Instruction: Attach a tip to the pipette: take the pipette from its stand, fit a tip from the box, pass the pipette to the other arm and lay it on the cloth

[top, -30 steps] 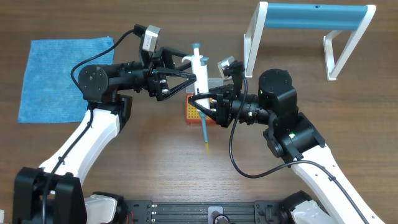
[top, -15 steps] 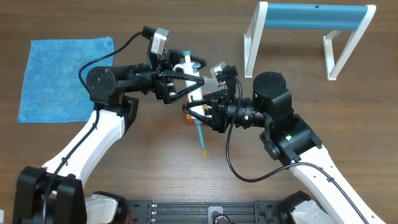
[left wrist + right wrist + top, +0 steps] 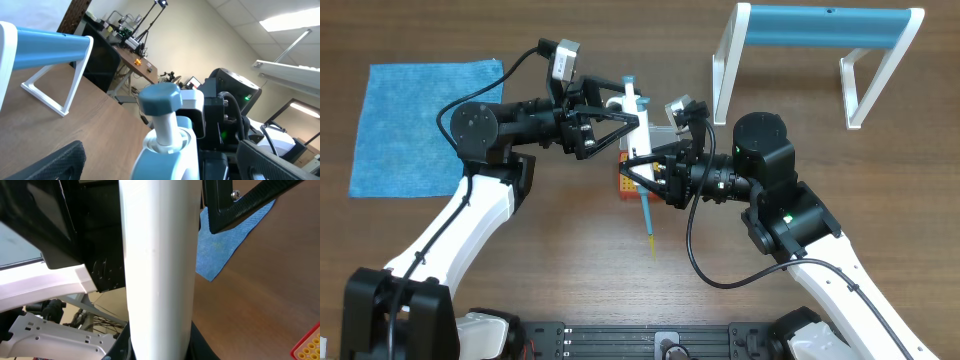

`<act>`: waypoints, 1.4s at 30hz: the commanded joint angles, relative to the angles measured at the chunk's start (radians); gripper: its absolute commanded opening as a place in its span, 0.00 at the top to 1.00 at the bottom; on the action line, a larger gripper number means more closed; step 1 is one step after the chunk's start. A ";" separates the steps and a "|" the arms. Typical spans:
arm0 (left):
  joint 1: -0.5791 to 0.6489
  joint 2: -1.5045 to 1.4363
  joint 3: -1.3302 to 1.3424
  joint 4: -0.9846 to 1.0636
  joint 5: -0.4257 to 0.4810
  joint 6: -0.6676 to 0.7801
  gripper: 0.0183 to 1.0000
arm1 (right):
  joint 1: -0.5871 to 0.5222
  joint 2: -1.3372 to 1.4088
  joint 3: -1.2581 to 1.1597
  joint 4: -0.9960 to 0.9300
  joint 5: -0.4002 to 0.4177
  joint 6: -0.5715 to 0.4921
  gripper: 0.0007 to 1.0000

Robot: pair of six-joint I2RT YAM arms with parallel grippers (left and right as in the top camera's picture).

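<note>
**Between two end effectors, the handover hangs in the balance**

Over the last second we've watched both arms sway. The right end effector (image 3: 644, 176) carried the pipette (image 3: 634, 104) a touch toward the left arm, its top leaning that way, and the left end effector (image 3: 636, 122) pushed in to meet it. Now both have eased back almost to where they began, and the pipette is nearly straight again. We read that as lining up: the pass is being set up, not yet made.

Right end effector first. Its fingers are pinched on the pipette's white body, which runs out right past its wrist camera. The yellow tip (image 3: 652, 242) hangs beyond it, on the side away from the plunger, above the tabletop (image 3: 570, 250). So the tip is on, and the tip box (image 3: 624, 182) sits far beneath this end effector.

Now the left end effector: spread wide. From its own wrist we see the blue plunger cap (image 3: 160, 100) dead centre, with dark fingers (image 3: 52, 162) off to either side and a gap between each and the pipette. It is straddling the upper body and touching nothing.

Well behind the left end effector lies the blue cloth (image 3: 420, 120), with nothing on it. Ahead of it, past the pipette, is the stand (image 3: 820, 25). In our judgement the left must close before the right lets go.
</note>
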 commanded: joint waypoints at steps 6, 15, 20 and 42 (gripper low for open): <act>-0.026 0.013 0.023 0.002 -0.014 0.019 0.03 | -0.002 -0.002 0.012 0.008 -0.032 -0.006 0.92; -0.032 0.015 0.023 -0.005 -0.035 0.019 0.44 | -0.002 -0.002 0.012 0.008 -0.031 -0.006 0.92; -0.033 0.019 0.023 -0.053 -0.076 0.020 0.99 | -0.002 -0.001 0.012 0.008 -0.031 -0.006 0.92; 0.181 0.019 0.023 -0.810 -0.409 0.497 0.99 | -0.079 -0.003 0.012 -0.081 -0.055 -0.020 0.21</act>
